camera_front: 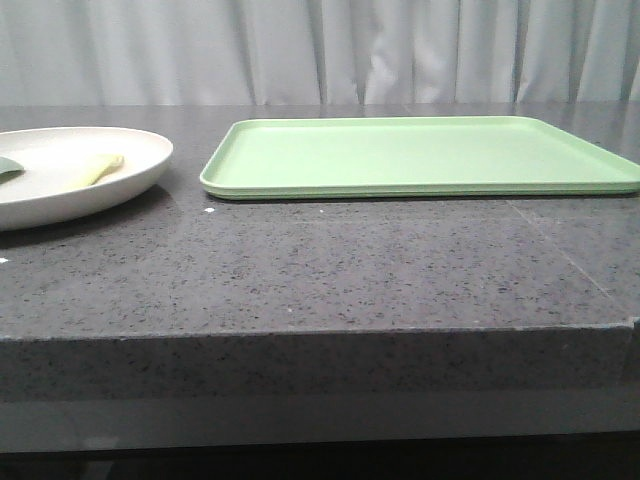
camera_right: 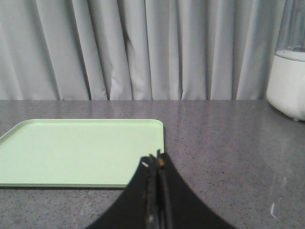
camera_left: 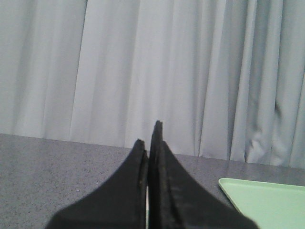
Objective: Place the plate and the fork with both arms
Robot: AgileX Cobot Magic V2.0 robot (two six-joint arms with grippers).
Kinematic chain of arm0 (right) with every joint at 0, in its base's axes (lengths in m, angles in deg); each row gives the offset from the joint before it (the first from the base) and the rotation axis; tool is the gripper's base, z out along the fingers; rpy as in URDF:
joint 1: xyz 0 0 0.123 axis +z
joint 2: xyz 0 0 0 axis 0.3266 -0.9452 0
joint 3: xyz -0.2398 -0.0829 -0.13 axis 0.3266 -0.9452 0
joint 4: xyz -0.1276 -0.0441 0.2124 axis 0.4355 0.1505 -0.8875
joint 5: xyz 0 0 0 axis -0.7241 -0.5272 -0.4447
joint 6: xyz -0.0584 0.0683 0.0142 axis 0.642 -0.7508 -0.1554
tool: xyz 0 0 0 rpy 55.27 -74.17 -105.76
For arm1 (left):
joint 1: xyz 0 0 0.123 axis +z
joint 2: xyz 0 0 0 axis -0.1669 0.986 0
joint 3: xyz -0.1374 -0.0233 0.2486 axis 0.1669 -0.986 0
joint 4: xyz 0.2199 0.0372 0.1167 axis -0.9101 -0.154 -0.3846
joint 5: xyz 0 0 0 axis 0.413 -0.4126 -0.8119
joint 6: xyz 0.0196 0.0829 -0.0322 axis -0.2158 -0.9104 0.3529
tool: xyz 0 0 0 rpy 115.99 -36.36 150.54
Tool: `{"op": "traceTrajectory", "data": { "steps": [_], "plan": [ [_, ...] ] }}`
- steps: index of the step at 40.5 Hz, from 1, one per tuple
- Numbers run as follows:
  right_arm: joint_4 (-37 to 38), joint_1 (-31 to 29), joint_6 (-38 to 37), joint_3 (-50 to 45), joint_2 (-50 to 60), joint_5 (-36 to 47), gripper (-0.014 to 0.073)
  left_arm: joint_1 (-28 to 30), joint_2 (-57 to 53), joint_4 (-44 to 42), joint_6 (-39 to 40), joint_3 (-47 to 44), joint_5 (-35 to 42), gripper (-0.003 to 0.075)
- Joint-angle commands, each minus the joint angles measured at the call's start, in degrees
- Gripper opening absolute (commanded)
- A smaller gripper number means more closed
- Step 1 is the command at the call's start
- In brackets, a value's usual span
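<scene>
Risk sits mostly with the plate [camera_front: 60, 172], which lies at the far left of the table [camera_front: 320, 270] with its left part cut off by the front view's edge, just beside the light-green tray [camera_front: 420, 158] but not touching it. The fork [camera_front: 98, 168], pale yellow, rests inside the plate, and a teal-green utensil [camera_front: 8, 166] pokes in beside it at the frame's edge. If the plate is lifted by its shallow, smooth rim, I judge it could tilt and let the fork slide or drop out; a pinch on so thin a rim may also slip. The slim fork lying flat in the plate looks hard to pick cleanly without nudging the plate. The left pincer [camera_left: 151, 143] shows its fingers pressed together, holding nothing, aimed at the curtain; the right pincer [camera_right: 156, 164] is likewise closed and empty, near the tray's corner. Neither arm appears in the front view, so how far they stand from the plate cannot be told. A white appliance [camera_right: 288, 86] at the right wrist view's edge is only partly seen and cannot be identified; a wide swing could strike it.
</scene>
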Motion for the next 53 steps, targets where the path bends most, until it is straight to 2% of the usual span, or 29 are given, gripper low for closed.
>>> {"op": "traceTrajectory", "data": {
  "steps": [1, 4, 9, 13, 20, 23, 26, 30, 34, 36, 39, 42, 53],
  "plan": [
    [-0.2, 0.0, 0.5, 6.2, -6.0, -0.3, -0.0107, 0.1, 6.3, -2.7, 0.6, 8.5, -2.5, -0.0018],
    [-0.2, 0.0, 0.5, 11.0, -11.4, -3.3, -0.0107, 0.1, 11.5, -6.7, 0.6, 13.9, -8.9, -0.0018],
    [-0.2, 0.0, 0.5, 15.3, -18.7, -5.6, -0.0107, 0.1, 20.0, -9.5, 0.6, 21.1, -14.6, -0.0018],
    [-0.6, 0.0, 0.5, 16.8, -22.7, -5.9, -0.0107, 0.1, 25.3, -9.6, 0.6, 24.6, -15.8, -0.0018],
    [-0.8, 0.0, 0.5, 16.9, -25.0, -5.0, -0.0102, 0.1, 29.2, -9.4, 0.6, 25.5, -15.0, -0.0018],
    [-0.8, 0.0, 0.5, 16.9, -25.0, -5.0, -0.0071, 0.1, 29.8, -9.4, 0.6, 25.5, -15.4, -0.0018],
    [-0.8, 0.0, 0.5, 16.9, -25.0, -5.0, 0.0, 0.1, 29.9, -9.4, 0.6, 25.4, -15.4, -0.001],
    [-0.8, 0.0, 0.5, 16.9, -25.0, -5.0, 0.015, 0.1, 29.9, -9.4, 0.6, 25.3, -15.4, 0.0097],
    [-0.8, 0.0, 0.5, 16.9, -25.0, -5.0, 0.0321, 0.1, 30.2, -9.4, 0.6, 25.2, -15.7, 0.033],
    [-0.8, 0.0, 0.5, 16.9, -25.0, -5.0, 0.0378, 0.1, 30.4, -9.4, 0.6, 25.2, -15.8, 0.0445],
    [-0.8, 0.0, 0.5, 16.9, -25.0, -5.0, 0.046, 0.1, 30.8, -9.3, 0.6, 25.2, -15.3, 0.0577],
    [-0.8, 0.0, 0.5, 16.9, -25.0, -5.0, 0.0501, 0.1, 31.9, -8.3, 0.6, 25.1, -15.0, 0.0622],
    [-0.8, 0.0, 0.5, 16.9, -25.0, -5.0, 0.0522, 0.3, 41.1, -7.9, 0.6, 28.3, -18.7, 0.062]
  ]
}}
